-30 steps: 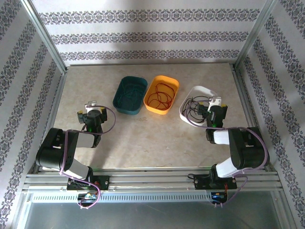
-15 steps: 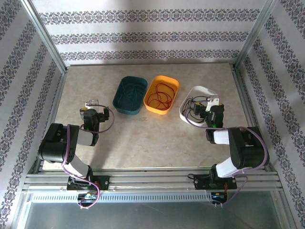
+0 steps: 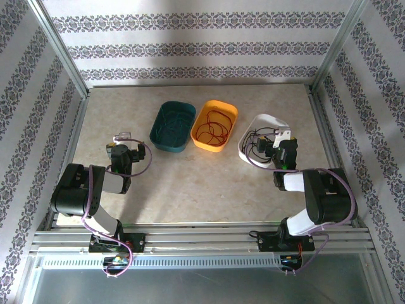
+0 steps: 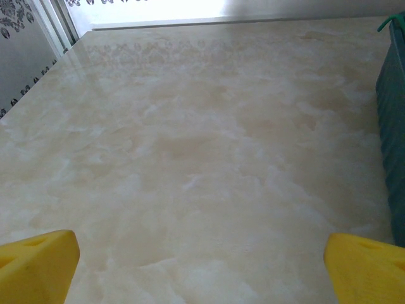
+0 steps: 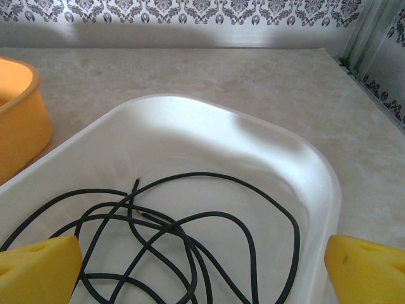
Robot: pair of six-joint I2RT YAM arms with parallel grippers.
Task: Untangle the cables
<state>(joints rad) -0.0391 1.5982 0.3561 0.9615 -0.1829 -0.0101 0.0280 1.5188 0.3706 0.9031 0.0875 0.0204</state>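
Black cable [image 5: 178, 232] coiled in white tray [image 3: 266, 118], right; red cable [image 3: 212, 130] in orange tray [image 3: 225, 108], centre; green cable [image 3: 172, 125] in teal tray [image 3: 166, 147] beside it. Right gripper [image 5: 202, 269] above white tray, released, empty. Left gripper [image 4: 201, 269] released over bare table [image 4: 190, 158], left.

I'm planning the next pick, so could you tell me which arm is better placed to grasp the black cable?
Right. The right gripper, open, hovers directly over the black cable in the white tray; the left gripper faces bare table beside the teal tray.
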